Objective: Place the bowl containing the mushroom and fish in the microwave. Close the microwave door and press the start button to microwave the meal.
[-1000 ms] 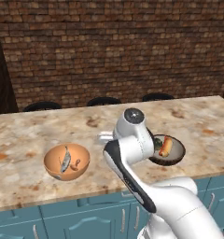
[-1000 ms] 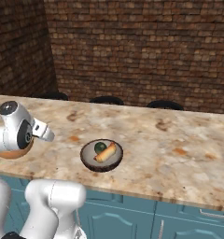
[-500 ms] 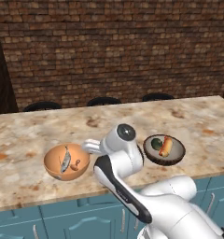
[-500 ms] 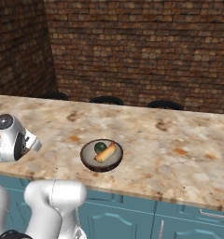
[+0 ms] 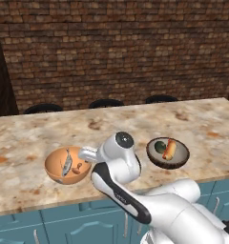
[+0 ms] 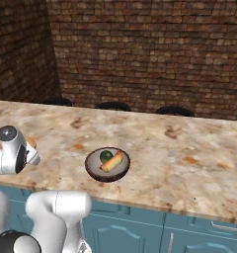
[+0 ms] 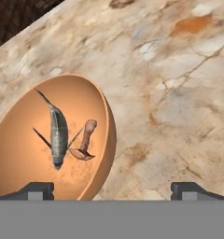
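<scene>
The orange-tan bowl (image 5: 57,169) stands on the counter at the left, near the front edge. In it lie the slim grey fish (image 7: 58,133) and, beside it, the small brown mushroom (image 7: 86,137). My gripper (image 7: 111,189) is open and hovers just above the bowl's right rim. One fingertip (image 7: 37,190) is over the bowl (image 7: 20,140) and the other is over bare counter. Nothing is held between them. In the left base view the hand (image 5: 88,153) reaches left from the wrist to the bowl's edge. The microwave and its door are out of view.
A smaller dark brown bowl (image 5: 168,153) with green and red-orange food sits to the right of the arm, also seen in the right base view (image 6: 107,164). The marble counter (image 5: 202,124) ends at a brick wall with dark stool tops (image 5: 106,102) behind it.
The arm has swung left and down, from above the counter between the two bowls to the orange-tan bowl's right rim. The jaws have stayed wide apart and both bowls have stayed put.
</scene>
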